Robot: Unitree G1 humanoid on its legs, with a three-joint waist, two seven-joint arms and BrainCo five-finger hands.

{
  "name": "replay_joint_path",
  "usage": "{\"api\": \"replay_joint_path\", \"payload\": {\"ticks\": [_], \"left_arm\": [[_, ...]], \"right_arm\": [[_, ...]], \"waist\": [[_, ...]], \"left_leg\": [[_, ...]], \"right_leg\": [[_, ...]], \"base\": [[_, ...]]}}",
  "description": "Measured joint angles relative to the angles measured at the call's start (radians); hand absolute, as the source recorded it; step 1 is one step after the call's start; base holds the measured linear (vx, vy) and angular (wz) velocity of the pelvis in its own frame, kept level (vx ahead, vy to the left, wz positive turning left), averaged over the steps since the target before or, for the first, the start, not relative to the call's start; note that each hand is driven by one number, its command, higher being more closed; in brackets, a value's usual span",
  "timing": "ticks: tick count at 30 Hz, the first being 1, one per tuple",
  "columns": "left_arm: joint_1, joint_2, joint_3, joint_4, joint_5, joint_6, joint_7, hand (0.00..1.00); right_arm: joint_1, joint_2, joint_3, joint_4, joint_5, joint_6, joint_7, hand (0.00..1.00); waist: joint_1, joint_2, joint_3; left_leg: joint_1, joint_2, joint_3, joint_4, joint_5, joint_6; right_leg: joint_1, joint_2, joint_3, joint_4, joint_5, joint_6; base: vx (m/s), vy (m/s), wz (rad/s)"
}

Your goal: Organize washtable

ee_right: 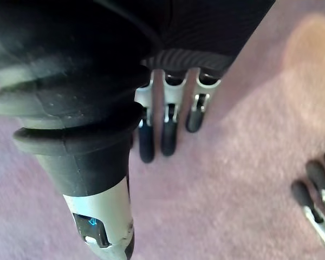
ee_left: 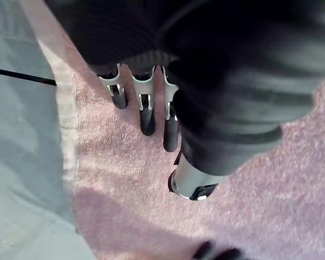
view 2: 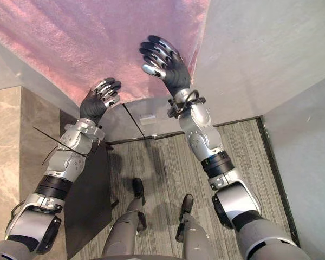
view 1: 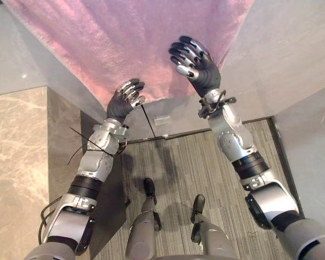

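A pink fluffy towel [view 1: 114,43] hangs down in front of an upright grey wall [view 1: 292,49], its lower edge above the floor. My left hand [view 1: 123,104] is at that lower edge, and its relaxed fingers [ee_left: 147,116] are in front of the pile and hold nothing. My right hand [view 1: 197,65] hovers in front of the towel's right part, open, with straight fingers [ee_right: 170,124] spread before the cloth. The left hand's fingertips [ee_right: 314,195] show beside it in the right wrist view.
Bare grey wall flanks the towel on the left [view 1: 11,49] and the right. A beige marble-patterned surface [view 1: 16,162] stands at the lower left. At the foot of the grey wall is striped grey carpet [view 1: 189,157].
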Motion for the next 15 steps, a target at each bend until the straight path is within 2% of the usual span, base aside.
{"api": "replay_joint_path", "payload": {"ticks": [3,4,10,13,15], "left_arm": [[0.05,-0.006,0.067,0.016,0.03,0.0,0.001,0.0],[0.099,-0.008,0.125,0.021,0.039,0.0,0.002,0.0],[0.22,-0.051,0.247,0.021,0.086,0.0,0.01,0.0],[0.351,-0.134,0.323,-0.015,0.117,-0.001,0.025,0.0],[0.44,-0.184,0.329,-0.038,0.118,-0.001,0.023,0.0]], "right_arm": [[0.175,0.005,-0.087,0.0,-0.001,-0.005,-0.001,0.0],[0.279,0.016,-0.144,-0.001,-0.003,-0.005,-0.002,0.0],[0.519,0.025,-0.295,-0.017,-0.051,-0.005,-0.004,0.0],[0.664,0.079,-0.415,-0.086,-0.087,-0.009,-0.005,0.0],[0.714,0.098,-0.479,-0.087,-0.088,-0.01,-0.009,0.0]], "waist": [[-0.009,-0.001,0.001],[-0.015,-0.002,0.004],[-0.017,-0.002,0.004],[-0.023,-0.002,0.004],[-0.027,-0.001,0.002]], "left_leg": [[0.005,0.003,0.0,-0.001,-0.005,-0.006],[0.011,0.004,0.001,-0.001,-0.015,-0.017],[0.027,0.006,0.001,-0.002,-0.03,-0.023],[0.065,0.001,0.002,-0.002,-0.047,-0.022],[0.087,-0.005,0.001,-0.003,-0.053,-0.022]], "right_leg": [[-0.001,0.001,0.001,0.009,-0.004,-0.001],[-0.001,0.0,0.005,0.016,-0.007,0.0],[0.009,0.001,0.007,0.016,-0.009,0.002],[0.047,-0.004,0.006,0.015,-0.026,0.01],[0.073,-0.01,0.002,0.014,-0.035,0.012]], "base": [[-0.01,0.005,-0.02],[-0.02,0.011,-0.07],[0.0,0.001,-0.05],[0.05,0.0,0.03],[0.09,0.002,0.11]]}}
